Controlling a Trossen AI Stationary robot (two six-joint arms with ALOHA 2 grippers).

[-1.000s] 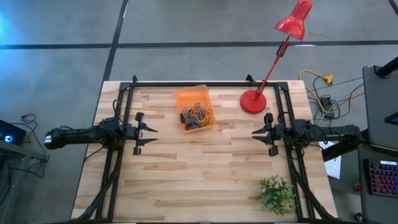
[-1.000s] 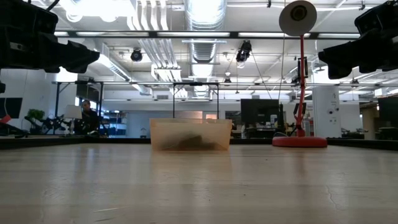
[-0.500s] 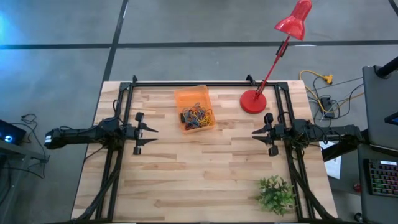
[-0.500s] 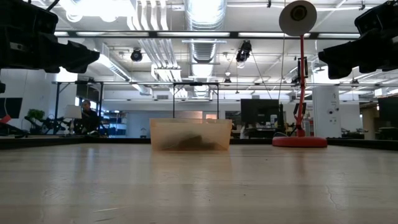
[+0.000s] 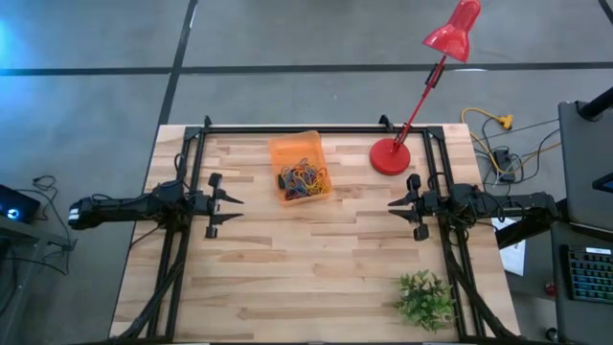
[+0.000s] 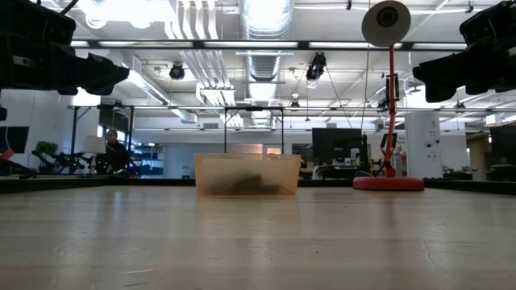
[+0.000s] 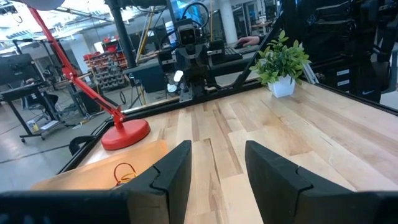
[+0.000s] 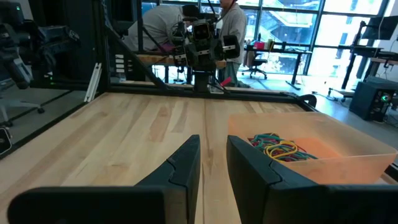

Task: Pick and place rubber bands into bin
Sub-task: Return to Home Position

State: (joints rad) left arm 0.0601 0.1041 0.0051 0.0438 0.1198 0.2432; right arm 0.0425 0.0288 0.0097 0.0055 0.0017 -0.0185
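The orange bin [image 5: 299, 165] stands on the wooden table toward its far edge, a little left of centre. A heap of coloured rubber bands [image 5: 305, 180] lies inside it, in the half nearer the table's middle; the right wrist view shows the rubber bands [image 8: 277, 146] behind the bin's translucent wall [image 8: 323, 165]. My left gripper [image 5: 237, 208] hovers level at the table's left side, open, with nothing between its fingers [image 7: 177, 171]. My right gripper [image 5: 393, 210] hovers level at the right side, open by a narrower gap, also with nothing in it [image 8: 213, 152]. Both stand well apart from the bin.
A red desk lamp stands on its round base [image 5: 390, 156] right of the bin, its head [image 5: 453, 32] leaning beyond the far edge. A small potted plant [image 5: 424, 299] sits at the near right corner. Black frame rails [image 5: 192, 163] run along the sides. People [image 8: 230, 25] show beyond the table.
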